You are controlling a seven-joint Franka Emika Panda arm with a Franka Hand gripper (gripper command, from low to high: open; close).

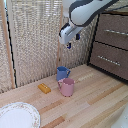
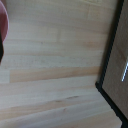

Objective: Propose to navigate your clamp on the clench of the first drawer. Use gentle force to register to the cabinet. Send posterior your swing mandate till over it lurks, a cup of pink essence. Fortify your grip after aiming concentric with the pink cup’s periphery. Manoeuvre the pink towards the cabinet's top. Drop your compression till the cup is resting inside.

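Down to the exterior view's left of the clamp point(image 1: 68, 45) lies a white plate point(image 1: 17, 116), the pink cup point(image 1: 66, 87) stands directly below its raised, empty fingers, which are wide open, beside a blue mug point(image 1: 62, 73), and the cabinet point(image 1: 112, 44) stands to its right.

Soft, even daylight fills both low-resolution, slightly blurred views; mugs cast faint shadows on the pale worktop point(image 1: 95, 100), and the wrist view's edges smear out of focus.
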